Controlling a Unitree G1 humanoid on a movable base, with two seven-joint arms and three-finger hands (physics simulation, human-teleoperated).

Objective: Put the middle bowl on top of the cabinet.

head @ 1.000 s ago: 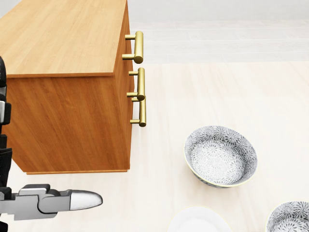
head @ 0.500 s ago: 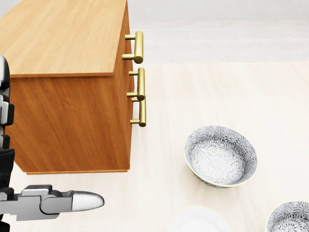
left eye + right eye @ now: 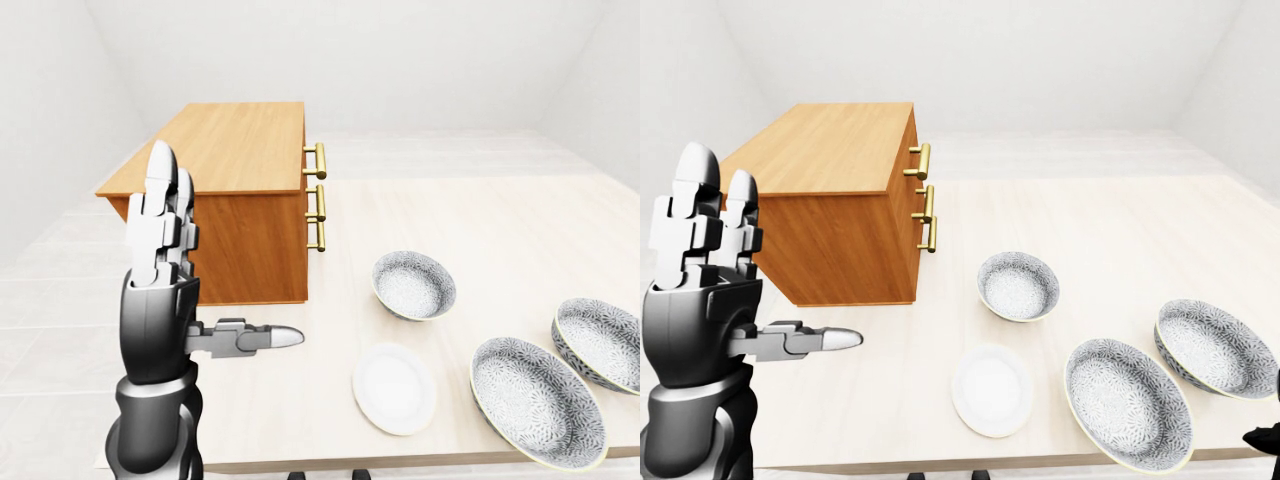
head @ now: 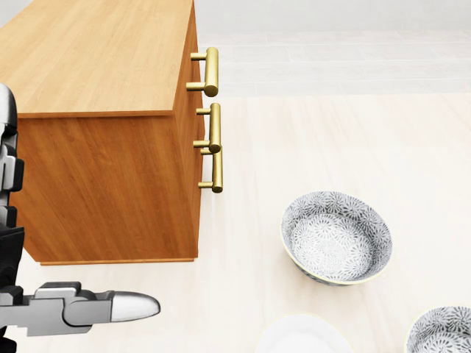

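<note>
Got left hand (image 3: 160,290) raised below-left of the cabinet (image 3: 225,150) in the left-eye view. Fingers straight and apart, thumb poking rightward, gripping nothing. Flat wooden cabinet top, brass handles (image 3: 317,197) on its right face.

Right of the cabinet: small deep bowl (image 3: 413,284), white plate (image 3: 395,387) below that, then middle bowl (image 3: 1127,403) (taken as middle by position among three patterned ones), with right bowl (image 3: 1215,346) just beside it.

Key relation: middle bowl sits well right of the cabinet, beyond the plate from the left hand. Round, so no long axis to align.

Right hand (image 3: 1266,437) shows only as a dark sliver, farther right of the cabinet than every bowl. Can't tell its fingers' state. Judging it nearer the middle bowl.

All resting on pale table (image 3: 500,220). Plain white walls behind the cabinet.
</note>
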